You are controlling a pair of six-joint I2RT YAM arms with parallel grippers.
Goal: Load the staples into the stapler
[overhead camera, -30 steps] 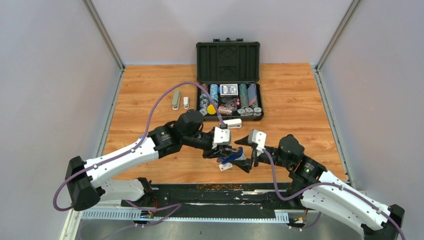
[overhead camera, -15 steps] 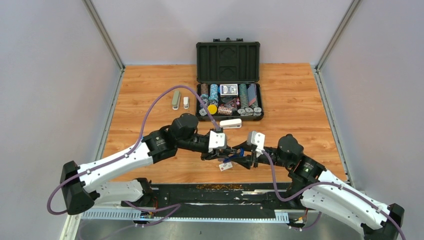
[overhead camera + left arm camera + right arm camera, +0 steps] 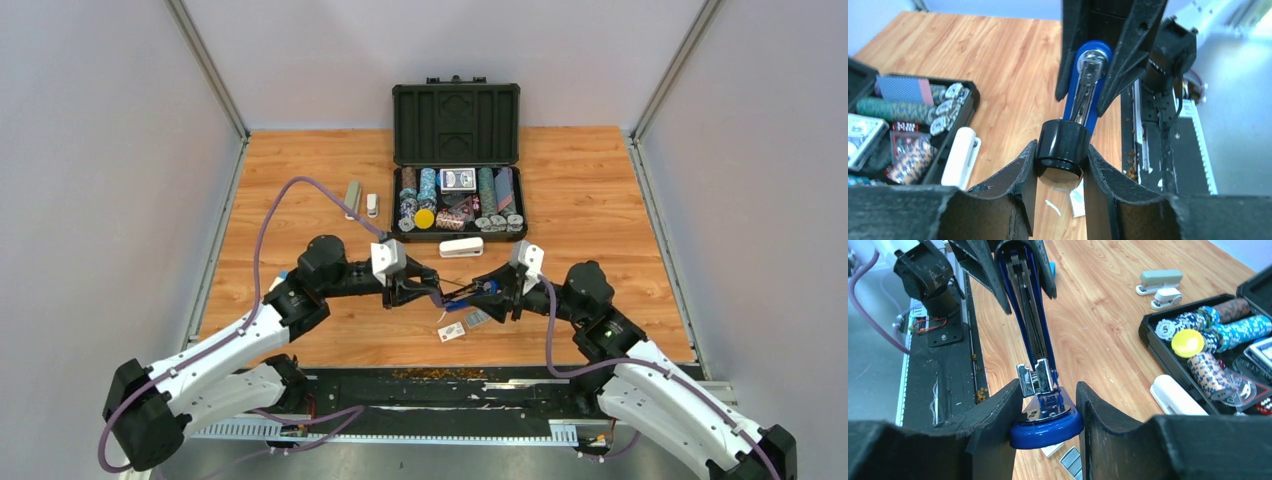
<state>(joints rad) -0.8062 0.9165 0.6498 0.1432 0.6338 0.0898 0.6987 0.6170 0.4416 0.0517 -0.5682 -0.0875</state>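
Both ends of the glossy blue stapler point(image 3: 1045, 429), splayed open above the wooden table point(image 3: 300, 200), are pinched: the left gripper point(image 3: 1060, 150) clamps its rounded black end, the right gripper point(image 3: 1048, 390) its domed blue tip. The ribbed grey staples point(image 3: 1072, 463) lie flat on the table beneath.

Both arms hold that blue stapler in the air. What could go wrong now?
The stapler is pinched only at its ends; the left jaws grip a rounded black tip that might slip. With both jaws busy, the staples lie on the table, so one arm must let go, and it may swing.
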